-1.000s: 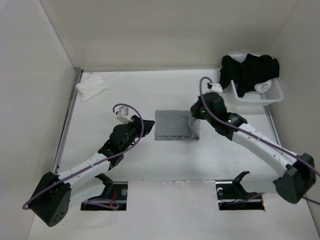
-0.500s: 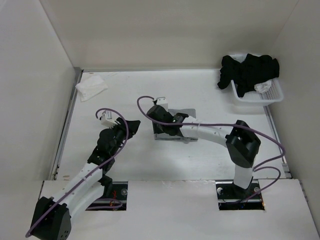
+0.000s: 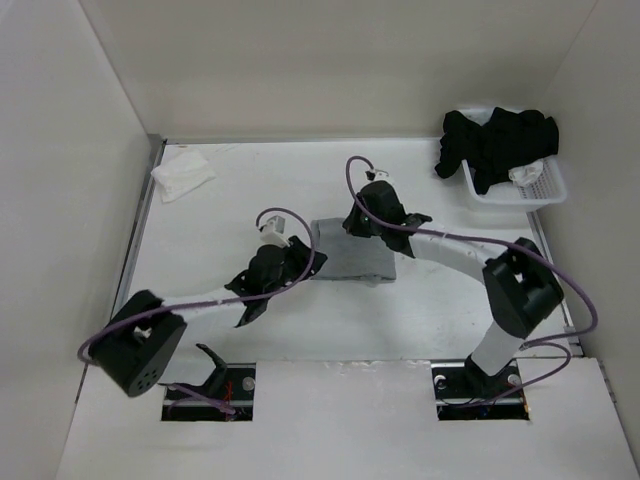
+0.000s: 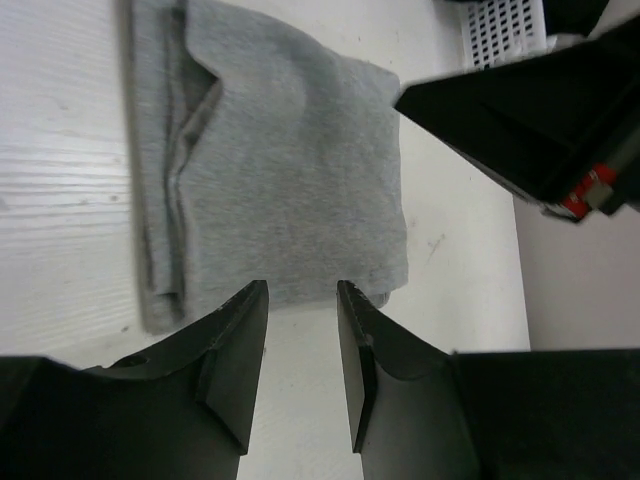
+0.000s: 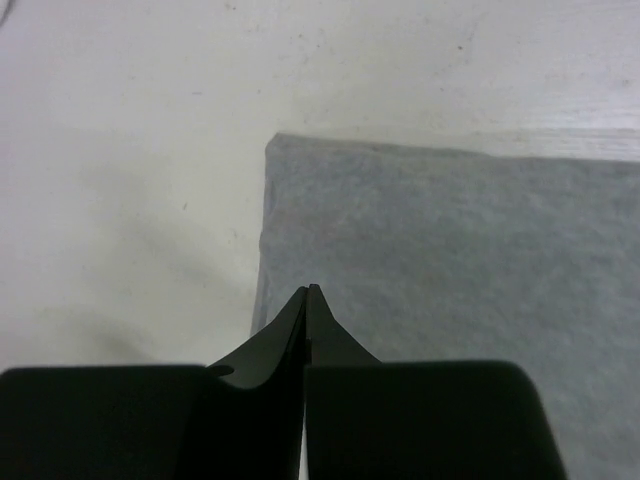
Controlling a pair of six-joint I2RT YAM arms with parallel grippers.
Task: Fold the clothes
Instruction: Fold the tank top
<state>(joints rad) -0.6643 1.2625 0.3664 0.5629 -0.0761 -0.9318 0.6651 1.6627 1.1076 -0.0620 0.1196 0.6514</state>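
The clothes are one plain grey garment (image 3: 350,255), folded into a flat rectangle at mid-table; it also shows in the left wrist view as the grey garment (image 4: 280,180) and in the right wrist view (image 5: 450,260). My left gripper (image 3: 303,255) sits at its left edge, open, tips (image 4: 300,292) just short of the cloth with nothing between them. My right gripper (image 3: 362,226) is over the far side, shut (image 5: 310,290) above the fabric near one corner and pinching nothing I can see.
A white basket (image 3: 520,188) heaped with black garments (image 3: 495,140) stands at the back right; its mesh wall (image 4: 505,25) shows past the right arm (image 4: 540,110). A small white cloth (image 3: 182,172) lies at the back left. Walls enclose the table.
The right gripper moved from the garment's left part to its far side and closed. The left gripper came rightward up to the garment's left edge.
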